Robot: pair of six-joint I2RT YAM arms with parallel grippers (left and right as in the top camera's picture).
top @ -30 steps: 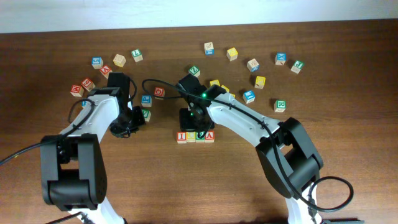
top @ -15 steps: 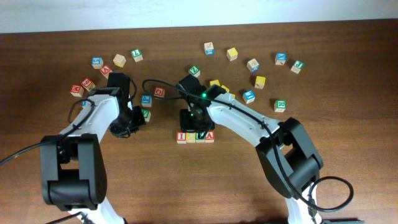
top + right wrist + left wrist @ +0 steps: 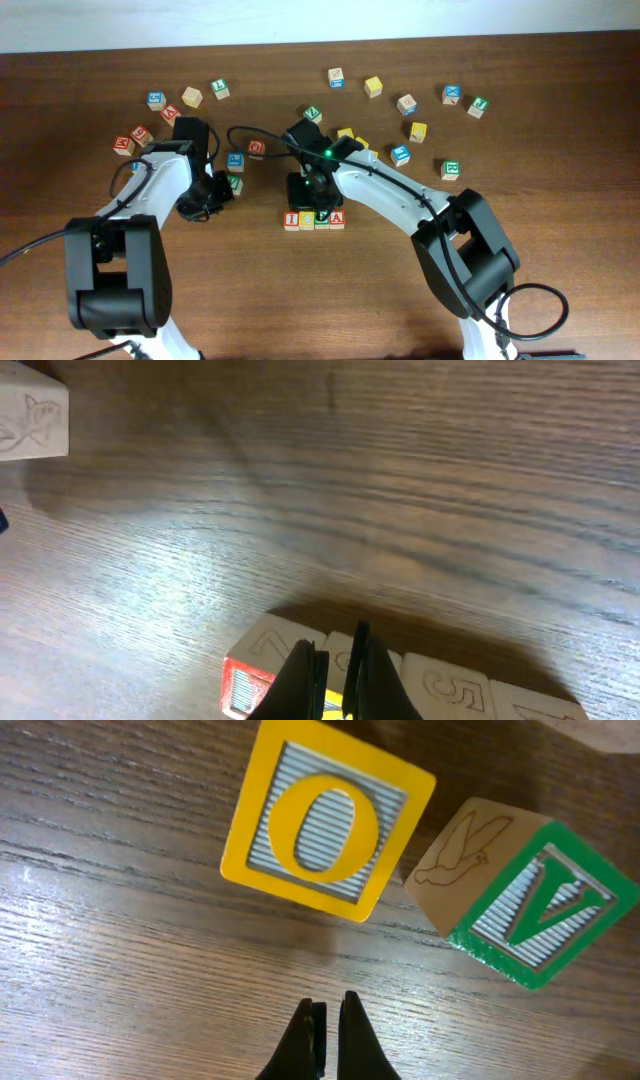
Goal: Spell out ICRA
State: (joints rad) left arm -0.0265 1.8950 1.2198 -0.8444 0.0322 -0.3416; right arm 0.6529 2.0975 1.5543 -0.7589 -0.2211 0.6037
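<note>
Four cubes stand in a row near the table's middle: red-framed I [image 3: 291,220], yellow C [image 3: 306,220], green R [image 3: 322,217], red-framed A [image 3: 337,218]. My right gripper [image 3: 313,200] hangs just behind the row, over the C, partly hiding the R. In the right wrist view its gripper [image 3: 335,682] is shut and empty, with the red I cube [image 3: 248,682] to its left and the yellow C [image 3: 328,706] below the tips. My left gripper [image 3: 212,192] is shut and empty; the left wrist view [image 3: 326,1025] shows it low over bare wood.
A yellow O cube [image 3: 325,815] and a green V cube [image 3: 520,910] lie just ahead of the left gripper. Many other letter cubes are scattered along the back of the table [image 3: 560,250], from the far left [image 3: 124,145] to the far right [image 3: 478,106].
The right gripper has drawn back slightly from the row of cubes. The left arm and the cubes have not moved.
</note>
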